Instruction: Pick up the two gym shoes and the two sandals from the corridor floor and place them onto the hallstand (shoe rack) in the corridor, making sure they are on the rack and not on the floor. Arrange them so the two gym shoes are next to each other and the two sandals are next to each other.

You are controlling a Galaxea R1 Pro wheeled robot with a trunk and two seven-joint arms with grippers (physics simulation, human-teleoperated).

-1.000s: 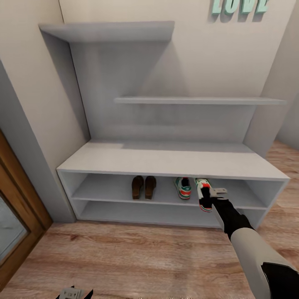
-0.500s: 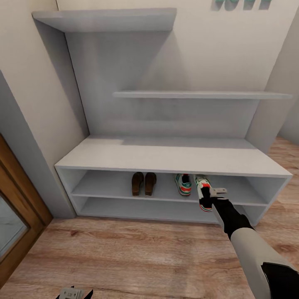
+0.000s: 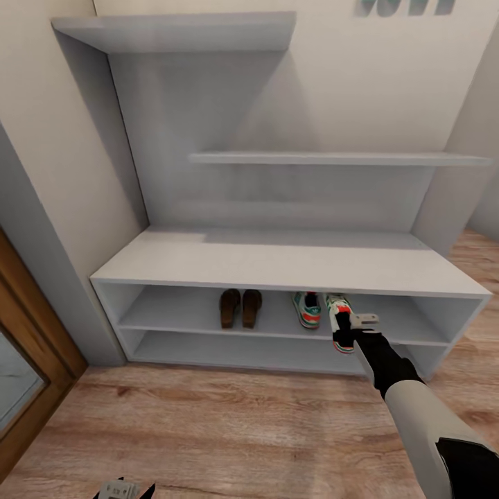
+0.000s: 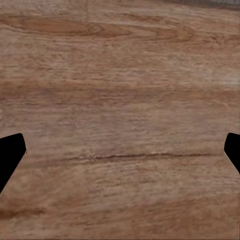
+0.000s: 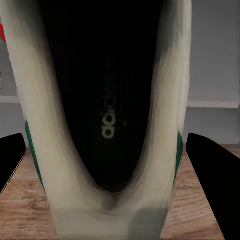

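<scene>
The pale-grey hallstand [image 3: 291, 263] stands against the wall ahead. On its upper shoe shelf the two brown sandals [image 3: 240, 308] lie side by side, and right of them sits one gym shoe [image 3: 305, 309]. Close beside it is the second gym shoe [image 3: 337, 308], toe in over the shelf, red heel jutting past the front edge. My right gripper [image 3: 350, 331] is shut on its heel end. In the right wrist view this shoe's [image 5: 107, 100] dark opening sits between the gripper's [image 5: 107, 160] black fingers [image 5: 215, 170]. My left gripper [image 3: 125, 491] hangs low, open [image 4: 120, 150] above the corridor floor [image 4: 120, 75].
A wooden door frame [image 3: 28, 346] stands at the left beside a grey wall edge. The lower shoe shelf [image 3: 242, 353] and the two staggered upper shelves [image 3: 333, 159] hold nothing. Wood-plank floor [image 3: 208, 430] stretches in front of the rack.
The head camera has moved, so the wall lettering has slid up partly out of the picture. My right gripper and its shoe stay at the shelf's front edge.
</scene>
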